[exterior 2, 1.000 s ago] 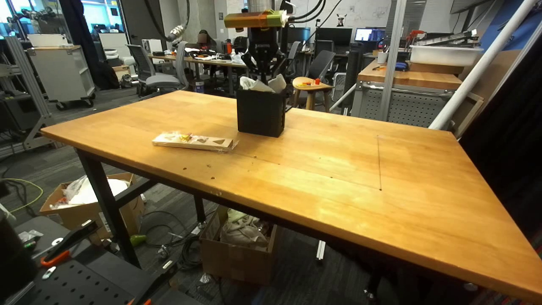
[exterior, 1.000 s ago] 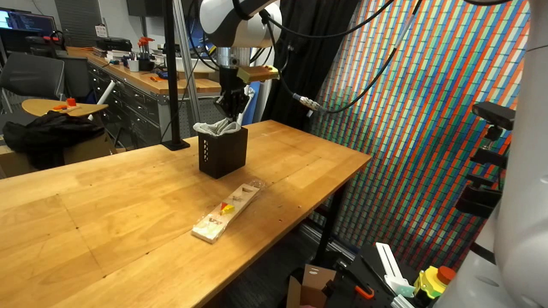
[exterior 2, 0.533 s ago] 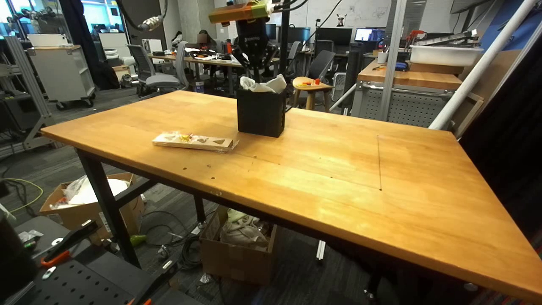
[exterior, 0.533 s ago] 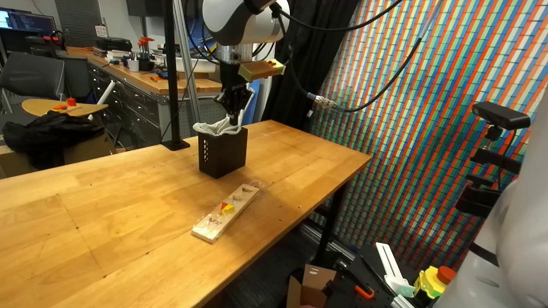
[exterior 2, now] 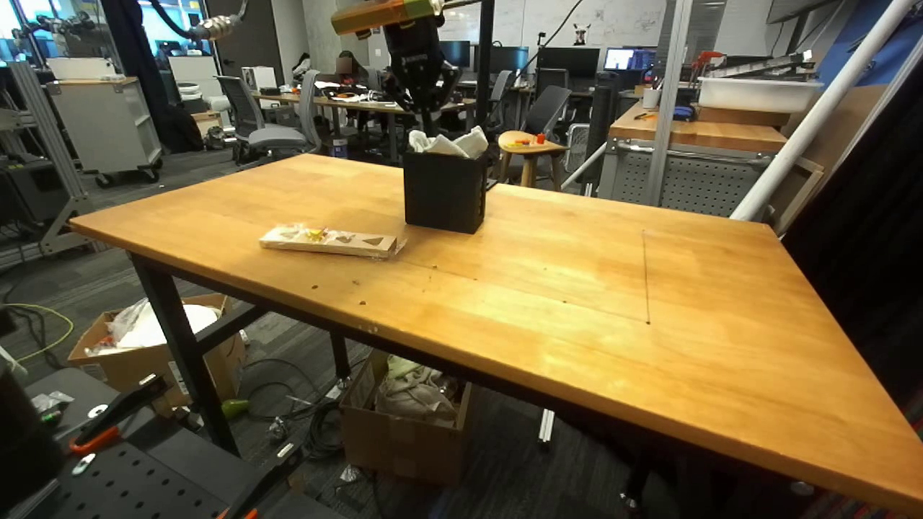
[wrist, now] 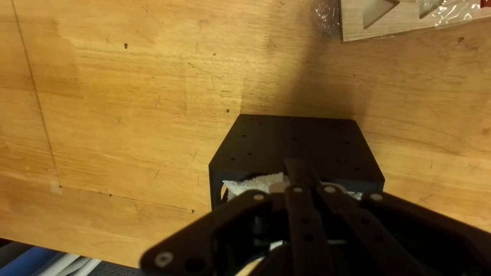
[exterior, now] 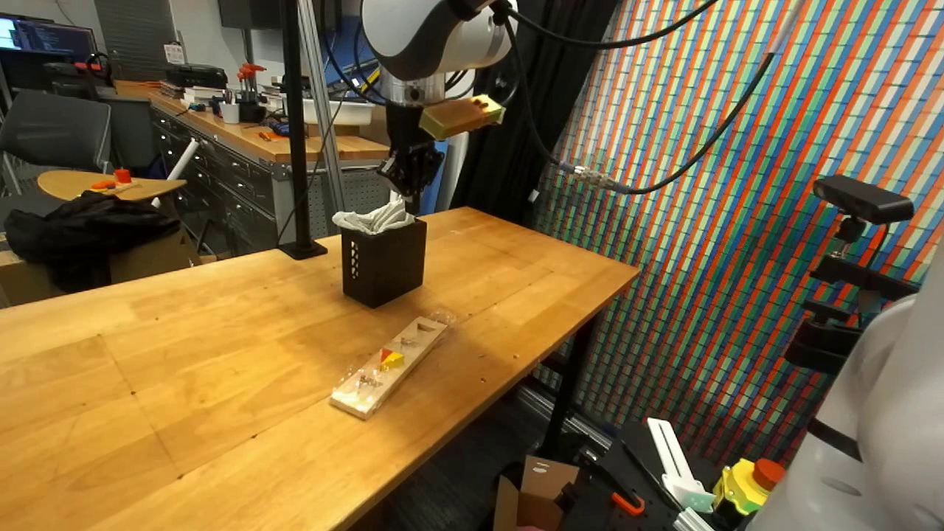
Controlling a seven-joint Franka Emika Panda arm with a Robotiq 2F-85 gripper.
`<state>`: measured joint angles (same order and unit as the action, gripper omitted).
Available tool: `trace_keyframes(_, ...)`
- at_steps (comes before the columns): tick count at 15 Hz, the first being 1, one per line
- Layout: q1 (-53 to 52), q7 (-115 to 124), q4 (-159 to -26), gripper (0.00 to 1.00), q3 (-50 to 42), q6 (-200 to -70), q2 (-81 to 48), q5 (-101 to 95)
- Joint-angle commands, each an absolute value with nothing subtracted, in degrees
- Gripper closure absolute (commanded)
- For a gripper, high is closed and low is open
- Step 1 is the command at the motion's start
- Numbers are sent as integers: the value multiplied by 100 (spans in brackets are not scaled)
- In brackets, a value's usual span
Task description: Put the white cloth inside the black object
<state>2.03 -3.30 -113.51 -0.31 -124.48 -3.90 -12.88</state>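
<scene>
Black robot gripper [exterior 2: 430, 127], lettering [exterior 2: 414, 58] too small to read, presses its jaws together near bunched white fabric cloth [exterior 2: 448, 146] in a boxy black container [exterior 2: 443, 192].

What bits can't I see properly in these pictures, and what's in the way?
The bottom of the white cloth: in both exterior views, the sides of the black box hide it.
Much of the cloth's top: in the wrist view, the gripper blocks it.
Part of the wooden strip: cut off by the wrist view's edges.
Whether the gripper touches the cloth: too small to tell in both exterior views.
</scene>
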Motion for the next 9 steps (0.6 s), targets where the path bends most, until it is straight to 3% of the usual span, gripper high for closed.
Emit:
trace_keyframes(1,157,-167,-11664,100,-76,-12657,-155,-1425)
trace_keyframes(9,186,-442,-11412,100,-93,-12607,-476,-1349)
